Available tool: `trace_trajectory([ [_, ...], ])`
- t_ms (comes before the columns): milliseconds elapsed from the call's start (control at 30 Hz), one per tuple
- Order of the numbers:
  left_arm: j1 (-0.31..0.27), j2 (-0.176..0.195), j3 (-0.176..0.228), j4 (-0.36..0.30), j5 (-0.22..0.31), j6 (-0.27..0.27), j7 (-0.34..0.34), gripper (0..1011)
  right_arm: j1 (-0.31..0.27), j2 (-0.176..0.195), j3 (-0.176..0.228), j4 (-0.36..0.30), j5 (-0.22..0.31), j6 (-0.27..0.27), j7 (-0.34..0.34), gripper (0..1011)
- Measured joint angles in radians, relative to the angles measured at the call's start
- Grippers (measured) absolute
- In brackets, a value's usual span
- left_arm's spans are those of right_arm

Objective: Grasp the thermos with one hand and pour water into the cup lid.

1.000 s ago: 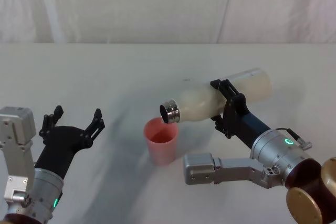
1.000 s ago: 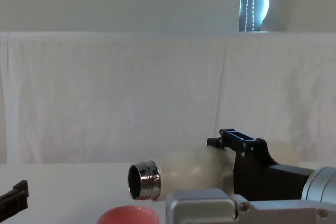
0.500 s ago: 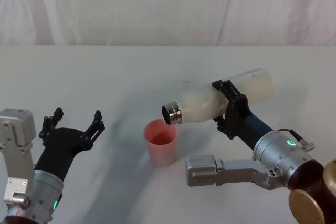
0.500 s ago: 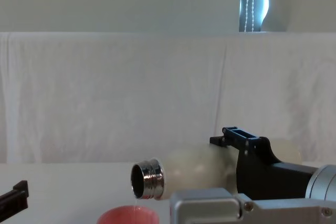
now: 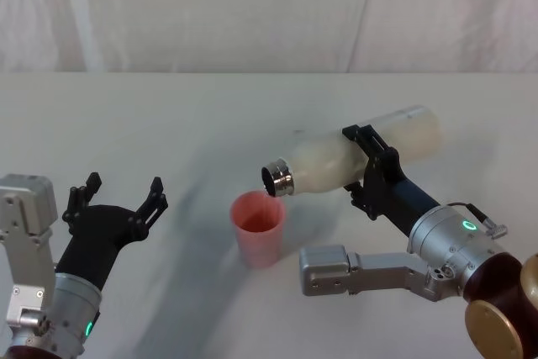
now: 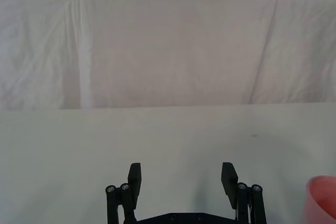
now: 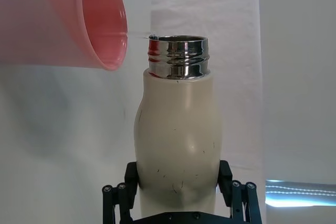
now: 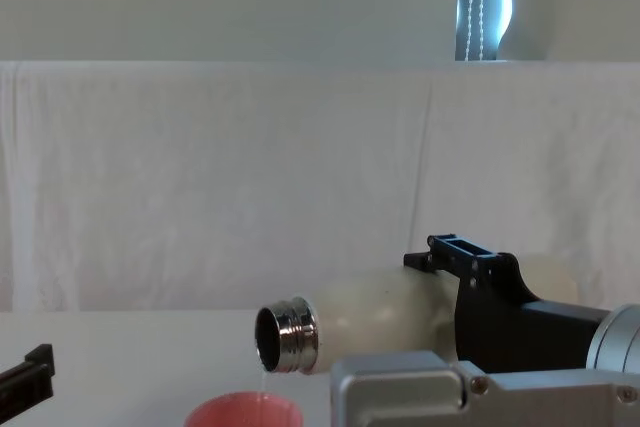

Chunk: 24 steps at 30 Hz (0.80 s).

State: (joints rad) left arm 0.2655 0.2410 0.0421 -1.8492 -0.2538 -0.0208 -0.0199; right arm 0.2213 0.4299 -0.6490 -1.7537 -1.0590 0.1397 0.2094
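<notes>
Cream-white thermos (image 5: 353,157) lay near-horizontal at frame centre-right in the head view, clenched mid-body by the right gripper (image 5: 367,170), steel mouth above the cup lid (image 5: 258,226) rim. Risk: a steeper tilt could send water past the narrow rim. Left gripper (image 5: 118,201) waited spread wide, lower left.

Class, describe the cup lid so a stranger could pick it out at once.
On the white table, look near the middle, just below the steel mouth of the tilted thermos held by the right gripper. The cup lid stands there upright: small, salmon-pink, the only coloured thing.
</notes>
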Motion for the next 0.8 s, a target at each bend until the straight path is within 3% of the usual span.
trace_trajectory([
  [800, 0.0, 0.0, 0.0, 0.0, 0.0, 0.0, 0.0, 1001, 0.013, 0.007, -0.007, -0.006, -0.014, 0.001, 0.008, 946],
])
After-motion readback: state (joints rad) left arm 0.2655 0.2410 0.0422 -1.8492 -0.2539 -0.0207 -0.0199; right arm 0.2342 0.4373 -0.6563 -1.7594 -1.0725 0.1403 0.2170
